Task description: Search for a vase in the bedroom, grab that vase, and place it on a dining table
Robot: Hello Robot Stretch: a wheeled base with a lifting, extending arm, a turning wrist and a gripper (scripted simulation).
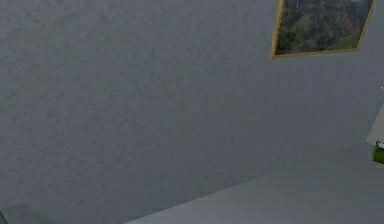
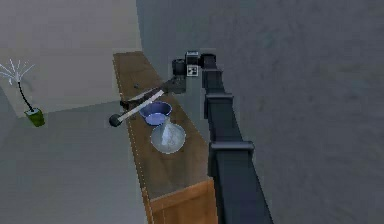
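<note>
A blue cup-shaped vessel point(image 2: 157, 113) stands on a long wooden top point(image 2: 190, 170), with a pale, glassy flared shape point(image 2: 167, 139) right beside it. The dark arm point(image 2: 232, 150) rises from the arm side view's bottom edge to two white marked squares. Left of these, the gripper point(image 2: 119, 110) reaches over the wooden top's left side, its thin fingers point(image 2: 140, 106) passing close by the blue vessel. I cannot tell whether it holds anything.
A green pot with a spiky white plant point(image 2: 33, 116) sits at the arm side view's left. In the forward view a framed picture point(image 1: 322, 25) hangs on a grey wall, above a pale flat surface point(image 1: 300, 195). A small green thing point(image 1: 379, 152) sits at the right edge.
</note>
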